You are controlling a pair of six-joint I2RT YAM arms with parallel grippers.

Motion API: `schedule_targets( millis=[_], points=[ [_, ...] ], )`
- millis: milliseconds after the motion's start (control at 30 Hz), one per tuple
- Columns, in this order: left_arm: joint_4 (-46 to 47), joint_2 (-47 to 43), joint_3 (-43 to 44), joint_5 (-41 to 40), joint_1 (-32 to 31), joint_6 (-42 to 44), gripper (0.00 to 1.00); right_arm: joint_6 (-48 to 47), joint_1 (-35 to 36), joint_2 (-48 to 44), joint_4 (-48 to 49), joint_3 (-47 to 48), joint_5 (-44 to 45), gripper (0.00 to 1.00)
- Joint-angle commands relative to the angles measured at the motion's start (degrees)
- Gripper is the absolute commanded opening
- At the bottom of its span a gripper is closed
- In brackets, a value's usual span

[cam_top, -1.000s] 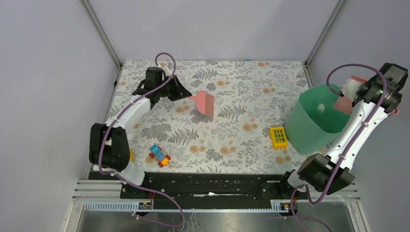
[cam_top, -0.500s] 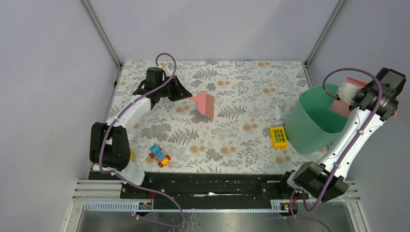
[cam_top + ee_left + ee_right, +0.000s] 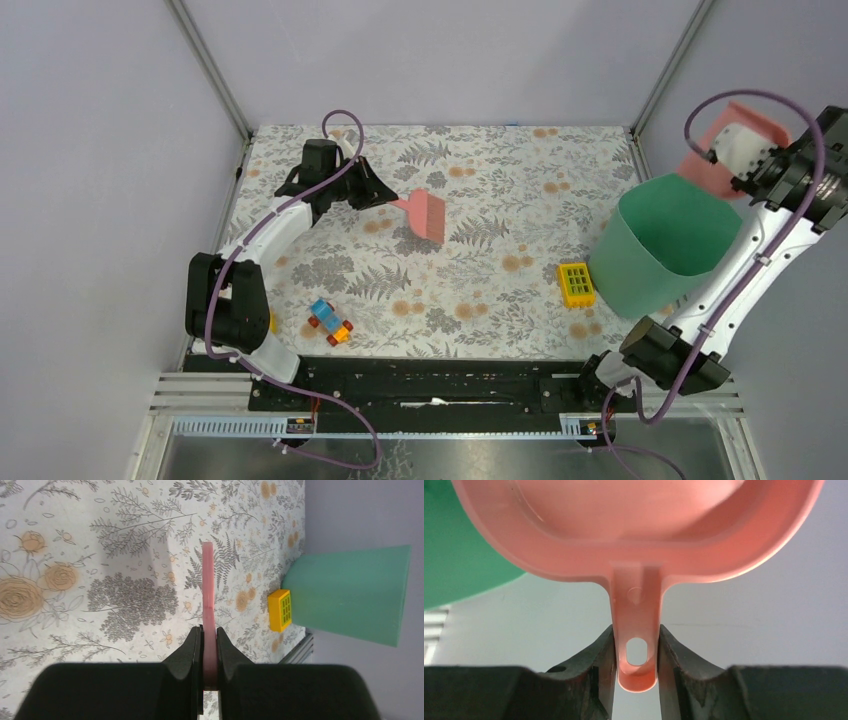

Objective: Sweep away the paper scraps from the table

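We've lifted the dustpan (image 3: 735, 140) off the bin (image 3: 665, 245), right tool (image 3: 636, 647) clamping it, left tool (image 3: 208, 637) the brush (image 3: 208, 585); emptying seems done, next check the worktop (image 3: 500, 170).

Table (image 3: 500, 160) in floral cloth, green bin (image 3: 650, 265), yellow block (image 3: 575, 284), toy bricks (image 3: 330, 322)

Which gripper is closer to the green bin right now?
Right. The right gripper holds the pink dustpan up by the green bin's far rim; the left gripper, shut on the pink brush, is across the table near its middle.
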Motion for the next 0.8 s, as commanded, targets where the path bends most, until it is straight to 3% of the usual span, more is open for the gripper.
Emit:
schedule_targets(
  millis=[0,100,200,400,633,767],
  points=[
    [4.92,-1.52,1.4,4.25,0.21,-4.15,0.0,14.06,0.3,4.21,-10.59,14.92,-18.92,0.0],
    [7.72,-3.47,0.24,6.03,0.06,-8.3,0.0,20.76,4.3,6.45,-16.52,19.95,-27.84,0.0],
    [8.63,-5.82,-2.16,6.65,-0.15,-10.47,0.0,26.83,16.18,4.65,-17.99,15.38,-26.62,0.0],
    [2.61,-8.75,-6.11,8.67,-0.65,-7.87,0.0,37.94,38.05,-0.76,-11.13,-4.69,-23.0,0.0],
    [-11.4,-8.82,-8.76,4.49,-1.04,3.53,0.0,45.47,54.7,-0.22,-5.62,-29.1,-22.28,0.0],
    [-10.8,-8.76,-12.19,5.08,-0.98,3.83,0.02,47.57,63.95,0.63,1.43,-43.77,-15.04,0.03]
  ],
)
